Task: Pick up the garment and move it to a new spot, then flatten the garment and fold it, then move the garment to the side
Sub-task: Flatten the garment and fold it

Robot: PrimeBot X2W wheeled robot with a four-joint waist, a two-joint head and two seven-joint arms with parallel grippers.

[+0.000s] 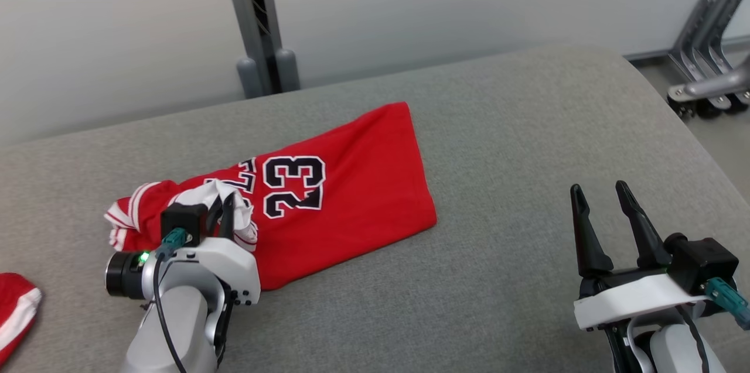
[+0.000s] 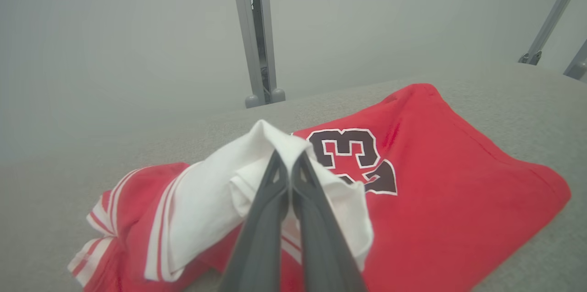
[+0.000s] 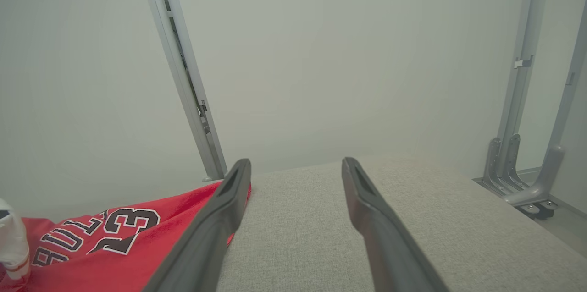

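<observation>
The left hand [image 2: 284, 161] pinches the jersey [image 1: 351, 185] by its white fold; the right hand [image 1: 600, 191], spread, hovers well right of it.

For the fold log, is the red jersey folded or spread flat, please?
Not spread flat: the jersey is bunched at one end, white inside showing, pinched in the left gripper.

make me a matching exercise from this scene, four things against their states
Things:
1 left gripper
2 right gripper
3 jersey
4 post

States:
a upright behind the surface
b open, holding nothing
c shut on cloth
d lying with 23 facing up

Pairs: 1-c, 2-b, 3-d, 4-a
</observation>
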